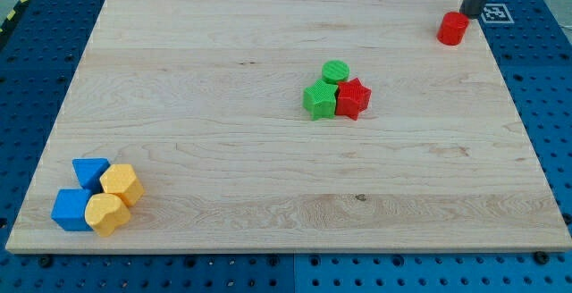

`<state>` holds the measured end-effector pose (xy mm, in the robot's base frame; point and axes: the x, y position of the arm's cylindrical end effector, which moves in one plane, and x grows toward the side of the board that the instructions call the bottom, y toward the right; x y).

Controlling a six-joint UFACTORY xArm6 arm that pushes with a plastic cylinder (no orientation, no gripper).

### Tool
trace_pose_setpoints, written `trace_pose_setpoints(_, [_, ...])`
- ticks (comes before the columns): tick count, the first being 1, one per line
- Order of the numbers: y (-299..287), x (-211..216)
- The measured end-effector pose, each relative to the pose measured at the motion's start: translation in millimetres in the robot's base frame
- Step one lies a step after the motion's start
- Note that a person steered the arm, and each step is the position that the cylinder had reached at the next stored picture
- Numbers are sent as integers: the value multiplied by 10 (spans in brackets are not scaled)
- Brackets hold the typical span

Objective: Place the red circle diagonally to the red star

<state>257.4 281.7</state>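
Observation:
The red circle (452, 28) sits near the view's top right corner of the wooden board (268, 150). The red star (352, 97) lies near the board's middle, touching a green circle (335, 71) above it and a green star (319, 100) to its left. My dark rod comes down from the view's top right edge; my tip (468, 14) is just above and to the right of the red circle, close to it or touching it.
At the view's bottom left corner is a cluster: a blue triangle-like block (90, 172), a blue cube (70, 210), and two yellow blocks (121, 184) (106, 213). A printed marker tag (494, 12) lies by the board's top right edge.

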Motion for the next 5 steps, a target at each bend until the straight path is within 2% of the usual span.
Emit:
trace_pose_setpoints(3, [-107,6])
trace_pose_setpoints(4, [-138,92])
trace_pose_setpoints(5, [-137,372])
